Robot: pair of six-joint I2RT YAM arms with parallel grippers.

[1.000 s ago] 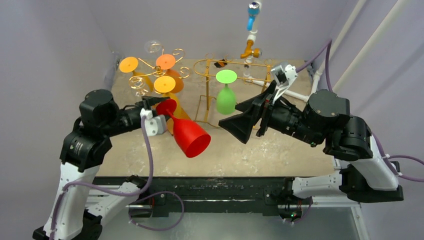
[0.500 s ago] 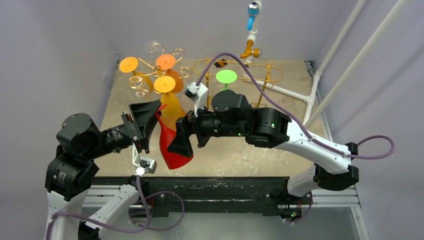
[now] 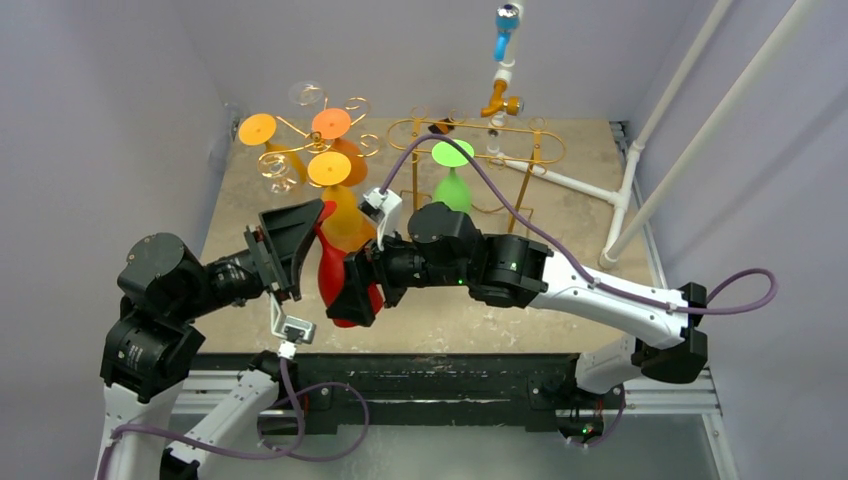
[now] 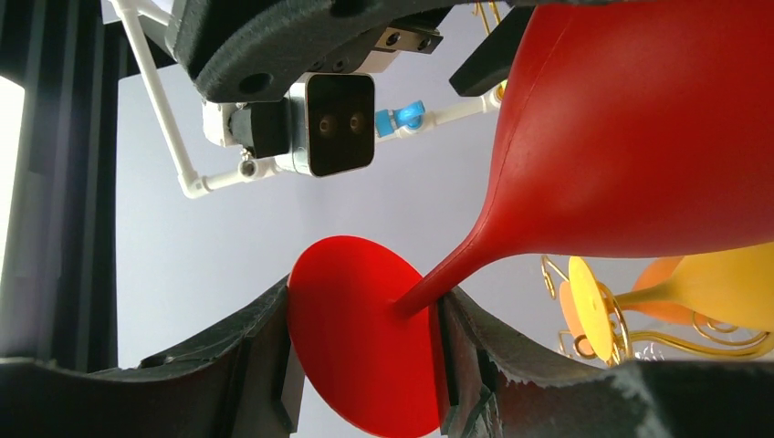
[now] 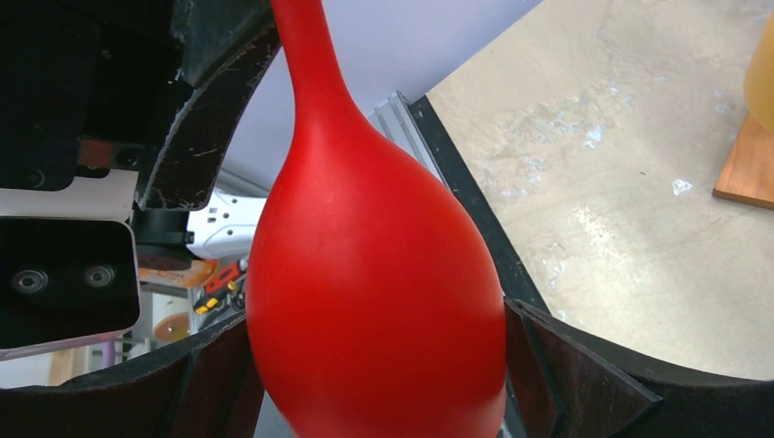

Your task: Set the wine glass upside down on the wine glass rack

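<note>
- Turned over since a second ago, the left gripper [image 3: 287, 243] pinches the red wine glass [image 3: 333, 282] by its foot, bowl hanging above the tabletop [image 3: 580, 235]; releasing early drops it.
- Meanwhile the right gripper [image 3: 357, 292] straddles the bowl, jaws wide; squeezing that slick curve may squirt it free, well short of the rack [image 3: 520, 131].

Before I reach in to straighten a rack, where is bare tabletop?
Free: the table right of the gold rack, bordered by the white pipe. Crowded: left-centre, where both arms meet at the red wine glass, and the spiral rack behind.
</note>
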